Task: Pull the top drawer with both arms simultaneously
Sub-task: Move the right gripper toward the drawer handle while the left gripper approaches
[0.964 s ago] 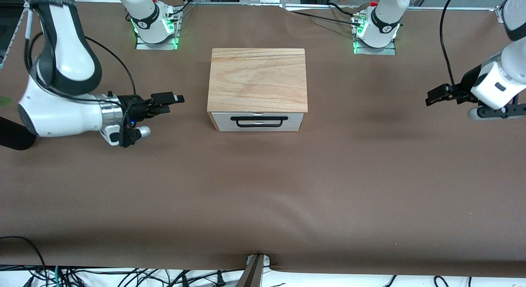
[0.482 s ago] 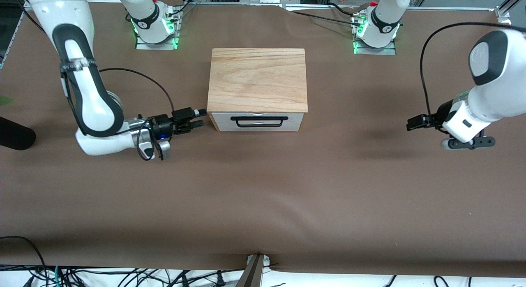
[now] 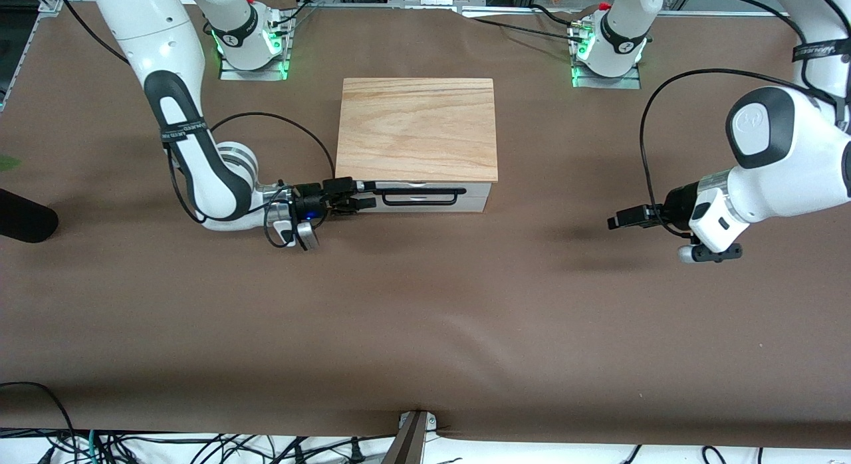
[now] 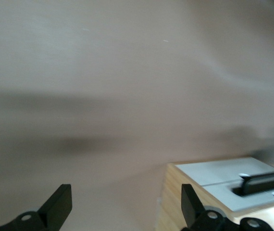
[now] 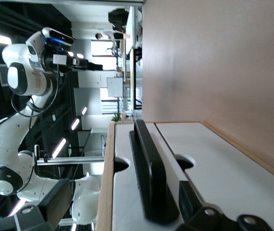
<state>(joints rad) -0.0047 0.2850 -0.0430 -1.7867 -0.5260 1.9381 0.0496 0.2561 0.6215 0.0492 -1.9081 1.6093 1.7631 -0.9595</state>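
The top drawer (image 3: 417, 198) sits shut at the front of its light-wood-topped box (image 3: 417, 128), mid-table between my two bases, its black bar handle (image 3: 417, 197) facing the front camera. My right gripper (image 3: 359, 197) is low in front of the drawer face at the handle's end toward my right arm, fingers spread wide with nothing between them; in the right wrist view the bar (image 5: 149, 173) runs straight into the gap between my fingers. My left gripper (image 3: 621, 219) hangs over bare table toward my left arm's end, well apart from the box, also spread wide and empty. To do this step well, I judge I should bring the left in level to the other end of the bar, straddle it squarely with both grippers, and close only once both are seated, so the pull comes even and the drawer does not skew. The box's front corners are the edges to mind on the way in. The brown table (image 3: 425, 318) nearer the front camera is open, giving plenty of room to draw the drawer out.
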